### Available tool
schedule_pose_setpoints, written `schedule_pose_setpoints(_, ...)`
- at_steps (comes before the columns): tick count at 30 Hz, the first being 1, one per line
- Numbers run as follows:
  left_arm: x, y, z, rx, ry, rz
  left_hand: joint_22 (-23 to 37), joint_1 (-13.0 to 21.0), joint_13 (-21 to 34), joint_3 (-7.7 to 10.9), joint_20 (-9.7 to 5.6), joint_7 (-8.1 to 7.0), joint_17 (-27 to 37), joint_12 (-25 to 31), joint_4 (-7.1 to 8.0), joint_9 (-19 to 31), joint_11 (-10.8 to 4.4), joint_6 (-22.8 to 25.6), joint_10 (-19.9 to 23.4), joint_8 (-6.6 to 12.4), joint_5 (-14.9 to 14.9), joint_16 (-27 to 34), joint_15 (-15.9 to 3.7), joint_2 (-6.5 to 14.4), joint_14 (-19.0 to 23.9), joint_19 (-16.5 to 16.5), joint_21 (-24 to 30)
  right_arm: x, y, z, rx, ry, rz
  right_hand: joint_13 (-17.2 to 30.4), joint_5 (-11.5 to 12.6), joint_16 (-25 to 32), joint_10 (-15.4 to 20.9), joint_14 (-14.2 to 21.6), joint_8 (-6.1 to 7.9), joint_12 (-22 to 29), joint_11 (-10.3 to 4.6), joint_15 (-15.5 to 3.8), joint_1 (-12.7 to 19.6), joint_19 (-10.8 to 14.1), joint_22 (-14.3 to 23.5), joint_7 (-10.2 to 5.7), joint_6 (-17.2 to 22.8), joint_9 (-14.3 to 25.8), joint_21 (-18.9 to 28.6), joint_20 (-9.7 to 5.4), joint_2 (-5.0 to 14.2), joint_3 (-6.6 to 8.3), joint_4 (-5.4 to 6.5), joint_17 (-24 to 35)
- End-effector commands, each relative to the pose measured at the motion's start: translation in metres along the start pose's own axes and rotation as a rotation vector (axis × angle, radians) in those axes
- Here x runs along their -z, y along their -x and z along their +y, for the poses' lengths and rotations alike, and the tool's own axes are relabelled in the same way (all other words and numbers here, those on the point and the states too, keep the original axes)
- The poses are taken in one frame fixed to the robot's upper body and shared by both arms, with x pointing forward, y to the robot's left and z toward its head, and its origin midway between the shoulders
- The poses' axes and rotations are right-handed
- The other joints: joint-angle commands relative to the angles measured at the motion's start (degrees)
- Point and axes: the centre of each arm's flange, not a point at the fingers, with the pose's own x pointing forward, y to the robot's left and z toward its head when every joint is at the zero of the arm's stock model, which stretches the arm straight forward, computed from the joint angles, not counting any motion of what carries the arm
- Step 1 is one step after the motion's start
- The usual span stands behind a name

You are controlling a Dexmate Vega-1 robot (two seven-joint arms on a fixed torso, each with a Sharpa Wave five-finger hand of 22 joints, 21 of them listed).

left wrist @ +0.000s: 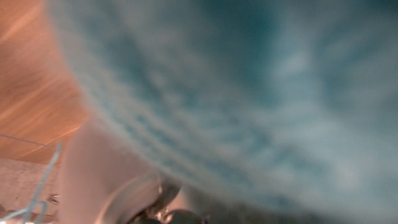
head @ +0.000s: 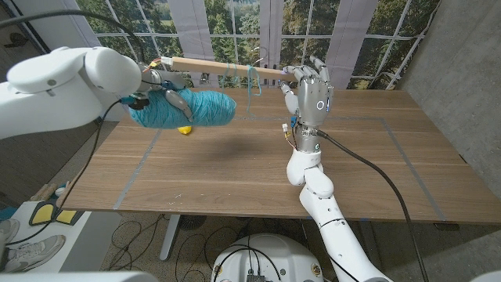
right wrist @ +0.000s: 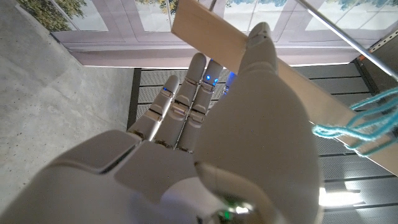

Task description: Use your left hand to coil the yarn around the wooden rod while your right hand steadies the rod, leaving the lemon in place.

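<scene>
My left hand [head: 168, 92] grips a teal yarn ball [head: 202, 108] and holds it in the air above the table's far left part. The left wrist view shows the yarn ball [left wrist: 261, 93] as a close blur. A small yellow lemon [head: 185, 130] lies on the table just under the ball. The wooden rod [head: 203, 66] hangs level above the far edge. My right hand [head: 315, 92] stands upright and holds the rod's right end. Teal yarn loops [head: 252, 77] hang on the rod near that hand. In the right wrist view the rod [right wrist: 208, 32] passes between thumb and fingers of my right hand [right wrist: 205, 143], with yarn strands [right wrist: 364, 121] beside it.
The wooden table [head: 235, 176] carries grey tape lines [head: 141, 168] marking a rectangle. Windows run behind its far edge and a concrete wall [head: 462, 47] stands at the right. A black cable [head: 368, 168] trails along my right arm.
</scene>
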Motion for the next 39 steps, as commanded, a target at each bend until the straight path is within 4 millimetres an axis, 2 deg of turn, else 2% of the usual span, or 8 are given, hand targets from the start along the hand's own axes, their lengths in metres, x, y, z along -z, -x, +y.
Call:
schedule_pose_setpoints(1,-0.042,0.009,-0.017,0.032,-0.090,-0.121,2.8,1.2,35.7,15.06,-7.07,-5.22,13.5,2.3,14.60,0.0,-4.65,5.5,2.3,0.22,0.2,10.3,-11.25,5.8,14.7,0.5,0.2,0.010,-0.013,0.018,-0.046,0.150,0.070,0.4,0.3,-0.1,5.9,0.6,0.22,0.1,-5.29,-5.98,8.4,-0.4,0.0,-1.33,2.0,0.3,0.6,-6.88,8.78,-0.12,0.30,0.3)
schedule_pose_setpoints(10,-0.068,0.019,-0.021,0.034,-0.170,-0.164,2.6,1.2,35.7,15.09,-7.07,-5.22,13.5,2.4,14.55,-0.1,-4.68,5.4,2.3,0.17,0.1,10.4,-11.23,5.9,14.7,0.5,0.1,0.022,-0.020,0.028,-0.111,0.260,0.144,0.4,0.4,-0.2,5.9,0.5,0.11,-0.1,-5.10,-5.97,8.4,-0.8,0.0,-1.34,2.0,0.3,0.6,-6.83,8.74,-0.34,0.41,0.6)
schedule_pose_setpoints(20,-0.091,0.040,-0.020,0.001,-0.227,-0.211,2.5,1.2,35.8,15.19,-7.07,-5.30,13.5,2.4,14.46,-0.1,-4.80,5.4,2.1,0.19,0.1,10.4,-11.31,5.8,14.5,0.5,0.2,0.043,-0.016,0.038,-0.161,0.329,0.199,0.6,0.4,-0.3,6.0,0.6,-0.04,-0.1,-5.10,-5.93,8.5,-1.1,0.0,-1.28,2.1,0.4,0.6,-6.75,8.77,-0.56,0.56,0.9)
schedule_pose_setpoints(31,-0.095,0.080,0.002,-0.171,-0.202,-0.249,2.4,1.2,35.7,15.11,-7.08,-5.33,13.2,2.4,14.38,-0.1,-4.83,5.4,2.1,0.19,0.0,10.4,-11.26,5.9,14.7,0.3,0.3,0.059,-0.008,0.048,-0.209,0.423,0.204,0.6,0.4,-0.5,6.1,0.6,-0.17,-0.3,-5.07,-5.91,8.6,-1.3,-0.1,-1.28,2.1,0.4,0.7,-6.68,8.83,-0.74,0.68,1.2)
schedule_pose_setpoints(39,-0.097,0.097,0.014,-0.264,-0.191,-0.270,2.4,1.1,35.7,15.24,-7.07,-5.38,13.4,2.5,14.53,-0.1,-4.90,5.4,2.3,0.19,0.0,10.5,-11.23,5.9,14.4,0.3,0.3,0.061,-0.003,0.049,-0.221,0.441,0.158,0.7,0.5,-0.6,6.1,0.6,-0.24,-0.4,-5.04,-5.94,8.7,-1.3,-0.1,-1.37,2.2,0.4,0.8,-6.74,8.85,-0.85,0.72,1.3)
